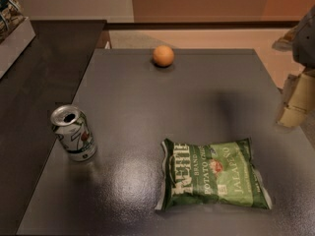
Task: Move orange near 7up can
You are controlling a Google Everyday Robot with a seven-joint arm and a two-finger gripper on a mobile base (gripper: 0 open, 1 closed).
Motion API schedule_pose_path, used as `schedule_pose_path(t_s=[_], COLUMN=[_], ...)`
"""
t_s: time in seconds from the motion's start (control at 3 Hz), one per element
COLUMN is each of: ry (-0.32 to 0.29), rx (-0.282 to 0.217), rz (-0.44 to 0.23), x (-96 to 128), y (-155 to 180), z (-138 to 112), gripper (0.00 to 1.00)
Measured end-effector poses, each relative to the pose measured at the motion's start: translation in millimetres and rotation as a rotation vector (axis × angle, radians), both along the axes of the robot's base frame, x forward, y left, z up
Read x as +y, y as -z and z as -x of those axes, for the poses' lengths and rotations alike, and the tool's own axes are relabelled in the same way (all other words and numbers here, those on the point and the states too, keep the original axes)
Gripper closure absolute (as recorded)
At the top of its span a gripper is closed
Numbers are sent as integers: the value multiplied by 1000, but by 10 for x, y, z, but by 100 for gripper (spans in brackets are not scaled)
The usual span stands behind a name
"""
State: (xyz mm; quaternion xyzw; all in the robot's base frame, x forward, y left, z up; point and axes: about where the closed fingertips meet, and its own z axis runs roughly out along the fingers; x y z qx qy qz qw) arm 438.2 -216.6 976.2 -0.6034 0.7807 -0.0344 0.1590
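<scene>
The orange (163, 55) sits near the far edge of the dark grey table (147, 112), around the middle of that edge. The 7up can (73, 132) stands upright near the table's left edge, opened top showing, well in front and to the left of the orange. My gripper (297, 100) is at the right edge of the view, off the table's right side, far from both the orange and the can. It holds nothing that I can see.
A green chip bag (214, 180) lies flat at the front right of the table. A dark counter (34, 82) runs along the left, with a box of snacks (12, 26) at the far left corner. Floor lies beyond the table's far edge.
</scene>
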Motion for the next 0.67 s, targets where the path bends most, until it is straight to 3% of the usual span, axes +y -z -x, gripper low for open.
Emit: schedule_pose_path(t_s=[0.33, 0.67], ry=[-2, -9], rx=[-4, -35], rz=[-2, -57], x=[5, 34], y=[-12, -17], z=[-5, -131], gripper=[0, 0])
